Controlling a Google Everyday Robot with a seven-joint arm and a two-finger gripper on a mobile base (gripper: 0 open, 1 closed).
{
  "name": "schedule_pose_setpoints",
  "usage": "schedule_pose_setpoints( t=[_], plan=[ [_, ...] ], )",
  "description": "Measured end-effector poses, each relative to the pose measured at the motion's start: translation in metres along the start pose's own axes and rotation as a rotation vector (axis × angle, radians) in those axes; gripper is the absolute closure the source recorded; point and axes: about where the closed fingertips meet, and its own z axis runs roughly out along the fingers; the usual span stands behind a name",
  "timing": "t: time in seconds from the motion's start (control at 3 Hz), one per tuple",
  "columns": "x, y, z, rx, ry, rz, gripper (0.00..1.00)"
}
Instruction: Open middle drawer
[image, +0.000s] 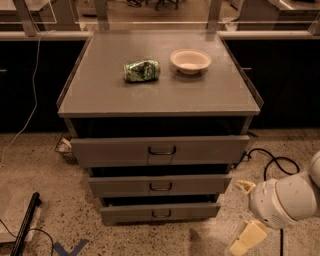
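The middle drawer (200, 185) is a shallow grey front with a small dark bar handle (161, 187), between a taller top drawer (115, 150) and a narrower bottom drawer (125, 213). It sits nearly closed, with a dark gap above its front. My gripper (244, 214) is low at the right of the cabinet, just beyond the drawer's right end and apart from the handle. Its two cream fingers (248, 240) stand wide apart with nothing between them. The white arm (287, 199) comes in from the right edge.
On the cabinet top (100, 95) lie a crumpled green bag (142, 70) and a white bowl (190, 60). A black cable (270, 160) loops on the speckled floor at the right. A dark bar (26, 225) lies on the floor at the lower left.
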Motion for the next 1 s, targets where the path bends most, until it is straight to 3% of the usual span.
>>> schedule_pose_setpoints(
  t=[0.67, 1.0],
  plan=[
    [0.024, -0.034, 0.046, 0.014, -0.037, 0.047, 0.0],
    [0.014, -0.061, 0.07, 0.03, -0.079, 0.036, 0.0]
  ],
)
